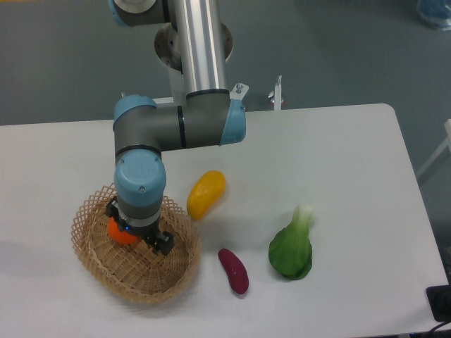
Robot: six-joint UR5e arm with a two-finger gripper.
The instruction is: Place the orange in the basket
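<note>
The tan wicker basket (151,282) sits at the front left of the white table. The orange (118,233) is small and bright, inside the basket at its back left, mostly hidden under the arm's wrist. My gripper (137,236) points down into the basket right over the orange. Its fingers are partly covered by the wrist, but they stand open and do not hold the orange.
A yellow-orange mango-like fruit (206,193) lies just right of the basket's back rim. A purple sweet potato (233,270) lies right of the basket. A green leafy vegetable (292,248) lies further right. The arm's upper links (201,70) rise at the back.
</note>
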